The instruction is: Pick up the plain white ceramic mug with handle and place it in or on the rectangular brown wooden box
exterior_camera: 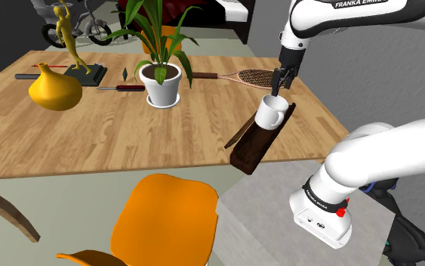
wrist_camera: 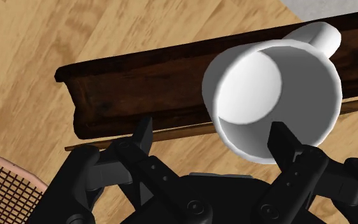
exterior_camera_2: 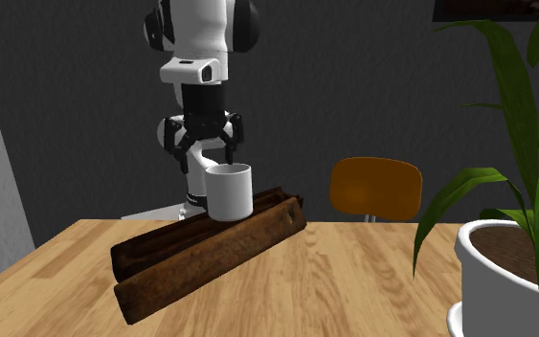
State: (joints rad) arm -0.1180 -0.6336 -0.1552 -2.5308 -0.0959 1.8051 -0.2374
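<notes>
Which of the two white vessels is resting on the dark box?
The handled mug beneath the gripper; the plant pot stands on the table.

My desk (exterior_camera: 127, 143) is lit brightly and evenly from above, with small soft shadows under the pot (exterior_camera: 163, 87) and vase (exterior_camera: 55, 91). The second exterior view is dimmer, its wall (exterior_camera_2: 66, 96) at 12 o'clock dark grey. The mug (wrist_camera: 298, 102) is shaded grey inside. Edges are crisp.

Mug (exterior_camera_2: 229, 191) btm hidden behind box (exterior_camera_2: 200, 254) wall, prob.
</notes>
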